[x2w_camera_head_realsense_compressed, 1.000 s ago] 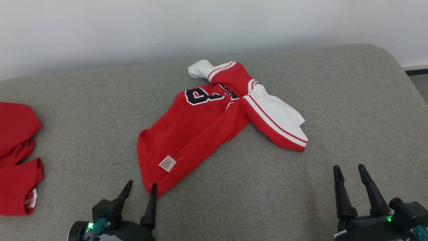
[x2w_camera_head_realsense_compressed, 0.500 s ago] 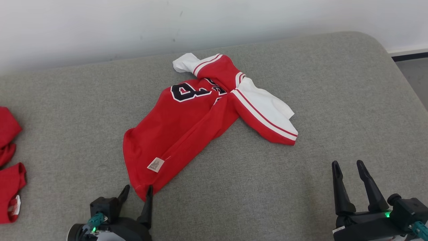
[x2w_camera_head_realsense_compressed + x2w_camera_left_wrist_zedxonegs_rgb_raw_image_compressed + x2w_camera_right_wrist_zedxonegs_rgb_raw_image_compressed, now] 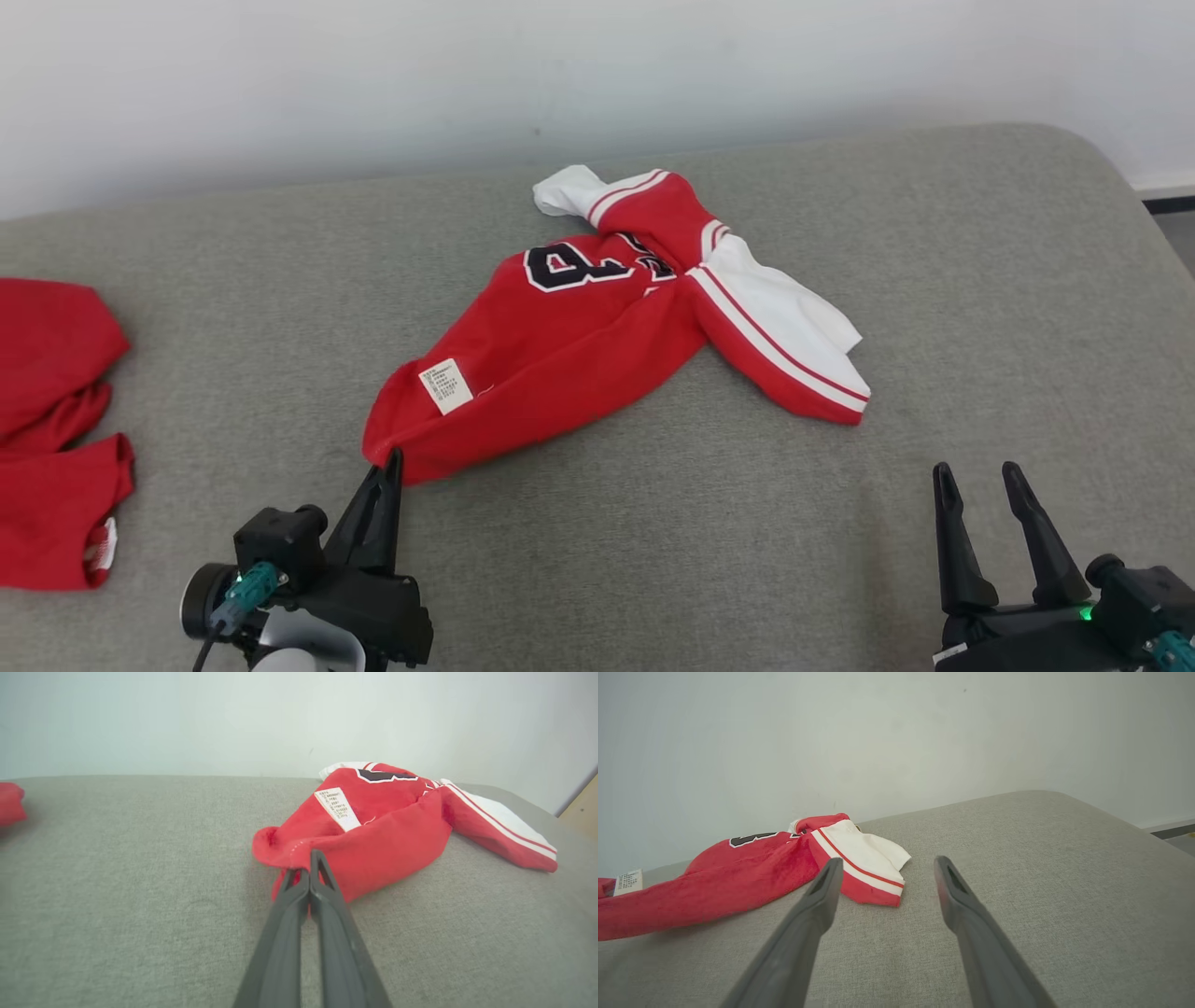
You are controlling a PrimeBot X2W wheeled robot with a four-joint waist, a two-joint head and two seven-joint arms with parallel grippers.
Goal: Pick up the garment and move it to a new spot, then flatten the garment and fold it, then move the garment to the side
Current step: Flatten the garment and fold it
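Note:
The garment (image 3: 579,336) is a red jersey with white striped sleeves, a black number and a white care label, crumpled in the middle of the grey cushion (image 3: 653,541). My left gripper (image 3: 390,459) is shut on the garment's near hem corner; the left wrist view has its fingers (image 3: 322,882) pressed together on the bunched red hem of the garment (image 3: 373,830). Low at the right, my right gripper (image 3: 980,476) stands open with nothing between its fingers, well short of the white sleeve. In the right wrist view the garment (image 3: 738,872) lies to the left, beyond the spread fingers (image 3: 822,891).
Another red cloth (image 3: 47,429) lies at the cushion's left edge. A pale wall (image 3: 560,65) runs behind the cushion. The cushion's rounded corner is at the far right, with floor beyond it.
My left gripper has shut on the garment's near hem corner, which has bunched up and shifted; the care label now sits farther from me. The right gripper stayed open. The camera shifted.

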